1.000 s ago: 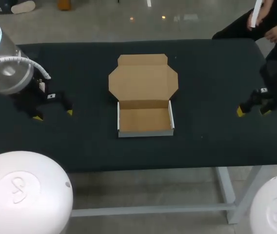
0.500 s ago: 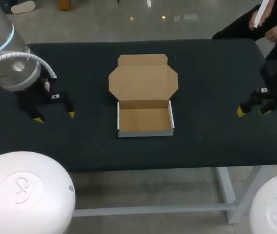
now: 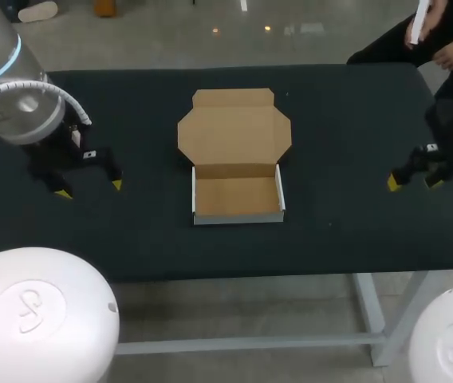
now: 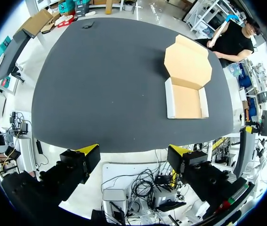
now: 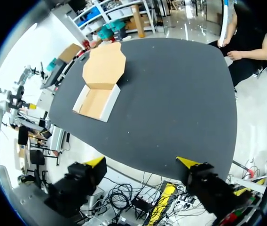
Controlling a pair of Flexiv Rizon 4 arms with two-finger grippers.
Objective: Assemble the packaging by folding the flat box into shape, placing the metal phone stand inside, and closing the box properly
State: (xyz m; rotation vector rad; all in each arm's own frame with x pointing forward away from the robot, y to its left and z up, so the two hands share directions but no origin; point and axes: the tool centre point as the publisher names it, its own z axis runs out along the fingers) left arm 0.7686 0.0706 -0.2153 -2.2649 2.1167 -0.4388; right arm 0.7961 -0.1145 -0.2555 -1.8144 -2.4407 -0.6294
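Note:
The cardboard box (image 3: 237, 195) lies in the middle of the table, its shallow tray folded up with white outer walls. Its lid panel (image 3: 234, 132) is spread flat behind the tray. The tray holds nothing. My left gripper (image 3: 89, 189) hovers open over the table well left of the box, with nothing between its fingers. My right gripper (image 3: 413, 183) stands open far to the right, also holding nothing. The left wrist view shows the box (image 4: 186, 101) far ahead of the left gripper (image 4: 134, 151). In the right wrist view the box (image 5: 96, 102) lies far ahead of the right gripper (image 5: 142, 162). No metal phone stand shows.
The dark table (image 3: 338, 120) stretches wide on both sides of the box. A small dark object (image 4: 87, 25) lies near the table's far left edge; I cannot tell what it is.
My left arm's wrist has shifted a little to the right and toward the back; its fingertips have barely moved. The right arm and the box have stayed put.

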